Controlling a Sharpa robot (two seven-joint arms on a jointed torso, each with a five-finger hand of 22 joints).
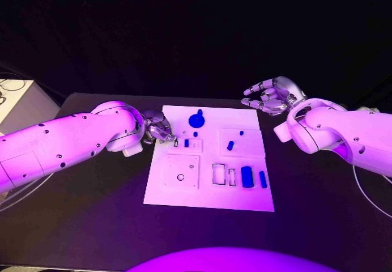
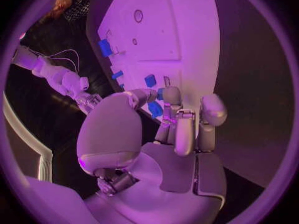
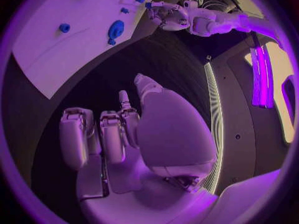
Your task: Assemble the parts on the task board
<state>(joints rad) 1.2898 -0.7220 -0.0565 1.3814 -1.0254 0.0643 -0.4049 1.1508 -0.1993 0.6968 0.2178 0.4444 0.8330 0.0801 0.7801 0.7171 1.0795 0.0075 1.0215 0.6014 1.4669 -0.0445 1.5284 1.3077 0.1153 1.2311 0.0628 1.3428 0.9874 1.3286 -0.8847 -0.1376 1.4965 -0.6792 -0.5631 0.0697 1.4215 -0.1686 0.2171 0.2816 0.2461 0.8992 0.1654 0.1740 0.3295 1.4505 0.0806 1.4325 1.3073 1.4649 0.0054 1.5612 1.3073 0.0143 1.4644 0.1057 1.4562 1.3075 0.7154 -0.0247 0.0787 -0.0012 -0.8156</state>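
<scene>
White board [image 1: 208,187] mid-table with blue pieces [image 1: 246,176] on it, left hand [image 1: 158,129] at its nine o'clock edge pinching a small blue piece [image 2: 155,108], right hand [image 1: 273,95] off its two o'clock corner, fingers spread, holding nothing.

board: task board [image 1: 167,192] is laid mid-table [image 1: 90,226]
far edge: round part [image 1: 197,119] is set there
near right: two long parts [image 1: 247,176] are laid side by side
left hand [image 1: 158,130]: at board's left edge
right hand [image 1: 272,95]: beyond far right corner
</scene>
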